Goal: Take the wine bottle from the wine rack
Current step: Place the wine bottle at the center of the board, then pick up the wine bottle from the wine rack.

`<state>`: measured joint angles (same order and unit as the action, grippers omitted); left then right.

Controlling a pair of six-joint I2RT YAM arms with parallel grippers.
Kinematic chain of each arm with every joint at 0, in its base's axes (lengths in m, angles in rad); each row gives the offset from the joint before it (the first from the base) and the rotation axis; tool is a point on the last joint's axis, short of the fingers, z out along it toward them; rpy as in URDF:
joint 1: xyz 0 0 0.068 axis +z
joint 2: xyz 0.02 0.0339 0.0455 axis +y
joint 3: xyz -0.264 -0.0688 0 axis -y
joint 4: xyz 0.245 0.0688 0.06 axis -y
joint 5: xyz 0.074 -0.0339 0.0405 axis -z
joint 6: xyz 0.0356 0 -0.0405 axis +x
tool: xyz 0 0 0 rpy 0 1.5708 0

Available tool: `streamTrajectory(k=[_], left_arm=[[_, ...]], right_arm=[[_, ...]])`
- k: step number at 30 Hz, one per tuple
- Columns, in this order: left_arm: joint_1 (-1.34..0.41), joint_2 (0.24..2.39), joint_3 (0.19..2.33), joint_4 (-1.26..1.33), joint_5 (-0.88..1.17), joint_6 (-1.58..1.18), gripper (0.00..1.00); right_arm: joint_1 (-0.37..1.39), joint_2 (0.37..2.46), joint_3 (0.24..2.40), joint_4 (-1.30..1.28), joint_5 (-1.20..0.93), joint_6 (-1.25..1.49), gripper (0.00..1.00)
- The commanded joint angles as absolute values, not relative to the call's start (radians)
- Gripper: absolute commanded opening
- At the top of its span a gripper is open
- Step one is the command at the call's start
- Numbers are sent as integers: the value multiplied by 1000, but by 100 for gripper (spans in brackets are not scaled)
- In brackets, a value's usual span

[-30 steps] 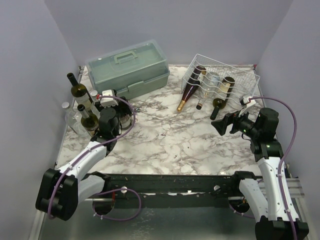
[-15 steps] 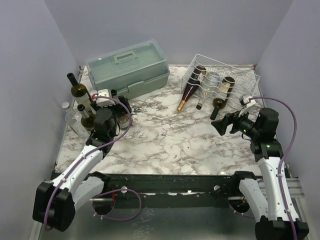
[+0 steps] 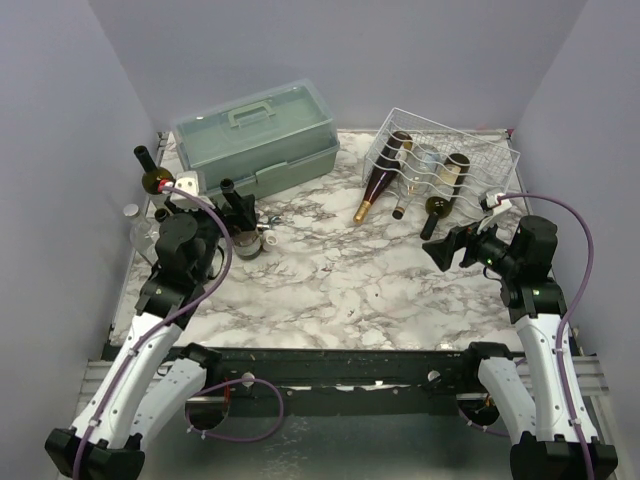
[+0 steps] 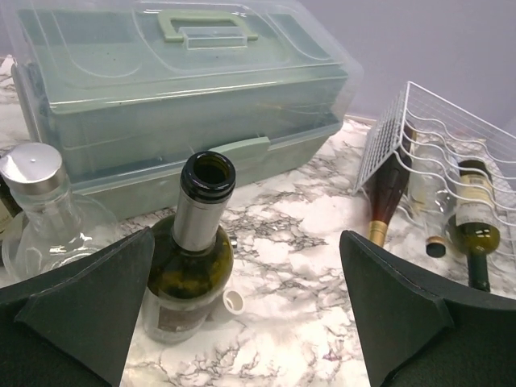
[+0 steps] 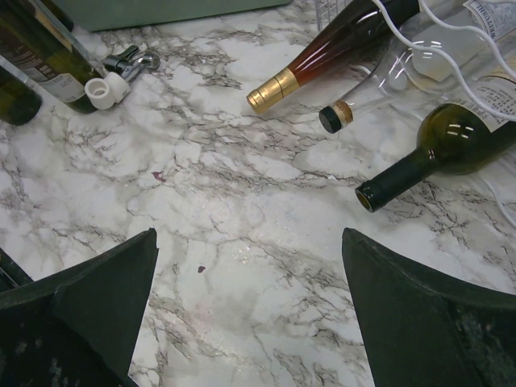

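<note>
Green wine bottle (image 5: 439,149) in wine rack (image 3: 490,150), just beyond gaping right claw (image 5: 248,242), gaping left claw (image 4: 246,250) well apart

White arms (image 3: 543,348), black joints, looping purple cables (image 3: 590,250), wedge-shaped black jaws.

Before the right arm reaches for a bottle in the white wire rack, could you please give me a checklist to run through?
Right gripper open: ok.
Left gripper open: ok.
White wire rack holds dark green glass bottle, neck pointing out: ok.
White marble tabletop ahead of right gripper bare: ok.
Right gripper lined up on that neck: not ok, it lies off-centre.
Bottle free of the wires: cannot tell.
</note>
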<state>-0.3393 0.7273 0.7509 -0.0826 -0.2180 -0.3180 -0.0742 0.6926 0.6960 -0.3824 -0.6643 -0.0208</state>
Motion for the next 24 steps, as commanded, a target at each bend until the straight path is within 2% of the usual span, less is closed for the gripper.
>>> streamTrajectory(k=[1, 12, 24], left_arm=[[-333, 668, 840, -277, -132, -311, 99], [-333, 523, 950, -418, 21, -302, 99], [-333, 487, 1039, -509, 280, -322, 99]], right_arm=[[-81, 680, 686, -369, -682, -43, 100], [-90, 685, 683, -373, -698, -58, 100], [-91, 739, 703, -412, -797, -136, 100]])
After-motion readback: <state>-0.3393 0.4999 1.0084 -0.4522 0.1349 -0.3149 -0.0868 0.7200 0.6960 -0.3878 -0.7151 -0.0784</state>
